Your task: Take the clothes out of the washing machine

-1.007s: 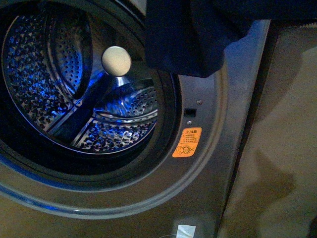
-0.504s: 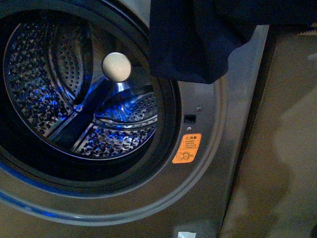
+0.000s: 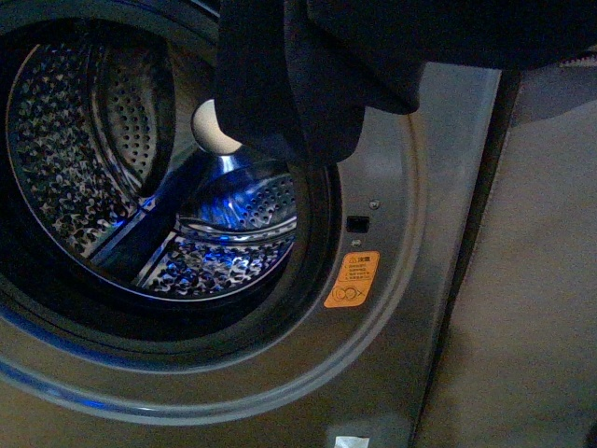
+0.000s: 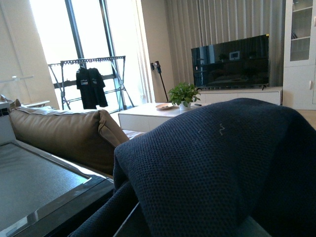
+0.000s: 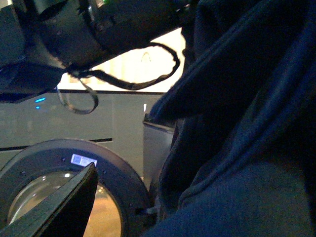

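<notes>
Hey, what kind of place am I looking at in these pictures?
Most likely a lived-in home, probably an apartment. A front-loading washing machine stands open, and the left wrist view shows a brown sofa, a television on a low white cabinet and a drying rack by tall windows.

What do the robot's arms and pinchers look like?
Only the right wrist view shows robot parts: a black, rounded arm housing with a thin black cable looping beneath it, and one flat, black, wedge-shaped finger. Which arm the housing belongs to is unclear. The navy clothes hide the rest.
</notes>
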{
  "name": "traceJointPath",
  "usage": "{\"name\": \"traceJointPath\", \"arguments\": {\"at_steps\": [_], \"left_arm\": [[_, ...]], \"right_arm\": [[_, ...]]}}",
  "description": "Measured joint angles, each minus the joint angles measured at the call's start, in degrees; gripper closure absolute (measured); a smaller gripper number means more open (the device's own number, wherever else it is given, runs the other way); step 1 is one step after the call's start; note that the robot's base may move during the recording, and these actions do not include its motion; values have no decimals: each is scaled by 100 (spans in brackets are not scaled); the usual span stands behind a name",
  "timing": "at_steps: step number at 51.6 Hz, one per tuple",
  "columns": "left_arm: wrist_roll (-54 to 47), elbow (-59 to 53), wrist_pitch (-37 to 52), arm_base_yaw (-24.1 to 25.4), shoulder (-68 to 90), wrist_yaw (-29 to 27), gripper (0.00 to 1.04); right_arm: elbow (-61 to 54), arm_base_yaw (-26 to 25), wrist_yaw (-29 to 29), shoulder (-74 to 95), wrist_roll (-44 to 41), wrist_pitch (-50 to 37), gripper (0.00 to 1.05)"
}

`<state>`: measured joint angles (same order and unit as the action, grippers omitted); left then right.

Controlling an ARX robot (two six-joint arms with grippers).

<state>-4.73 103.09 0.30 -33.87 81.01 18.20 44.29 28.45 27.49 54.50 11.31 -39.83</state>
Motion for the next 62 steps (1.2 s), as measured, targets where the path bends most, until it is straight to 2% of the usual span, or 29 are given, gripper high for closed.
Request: {"name": "traceJointPath", "arguments": {"at_steps": [18,24,33,41,45,51,52,56,62], "left_arm": [[-2,11,0,2,0,-24,96],[-4,11,0,2,0,-28,96],[7,11,0,4,0,-26,96],[-2,13,0,4,0,-20,73],[-2,24,2,4,0,-15,63],[-2,33,2,4,0,-11,46],[-2,33,2,4,0,-11,43],[-2,35,2,4,-2,-9,32],[-2,37,2,4,-2,-9,18]], "right_arm": [[920,205,-1117,1110,22,-409,7],[1147,330,-1725,1478,-103,-612,7],[1169,348,-2649,1788,-444,-1318,29],[1062,372,-3501,1862,-960,-2284,50],[994,358,-3722,1853,-1211,-2793,60],[946,205,-3768,1845,-1399,-3338,74],[944,103,-3746,1827,-1427,-3445,79],[929,-129,-3694,1740,-1427,-3462,88],[885,-531,-3628,1578,-1360,-3366,94]]}}
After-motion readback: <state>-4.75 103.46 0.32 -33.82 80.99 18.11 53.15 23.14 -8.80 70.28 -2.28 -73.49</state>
